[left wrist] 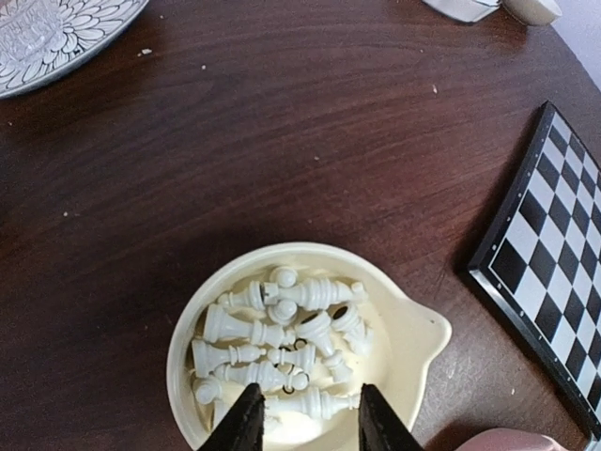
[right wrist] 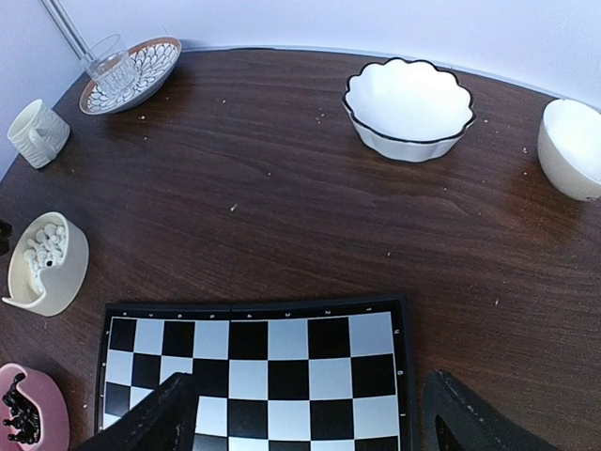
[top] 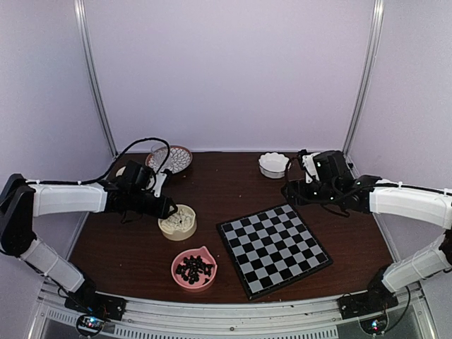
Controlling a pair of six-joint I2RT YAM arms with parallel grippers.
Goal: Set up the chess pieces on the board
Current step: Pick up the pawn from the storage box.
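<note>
Several cream-white chess pieces [left wrist: 282,343] lie in a cream spouted bowl [left wrist: 413,329], also seen from above [top: 178,222]. My left gripper [left wrist: 305,418] is open, its fingers still above and short of the pieces in the bowl, not closed on any. Black pieces [top: 195,269] fill a pink bowl [top: 176,274]. The chessboard [top: 274,247] lies bare at centre right. My right gripper [right wrist: 305,423] is open and empty above the board's far edge [right wrist: 254,352].
A patterned plate with a glass [top: 171,158] and a small cup [right wrist: 38,133] stand at the back left. A white scalloped bowl [top: 273,164] and another white bowl [right wrist: 573,148] stand at the back right.
</note>
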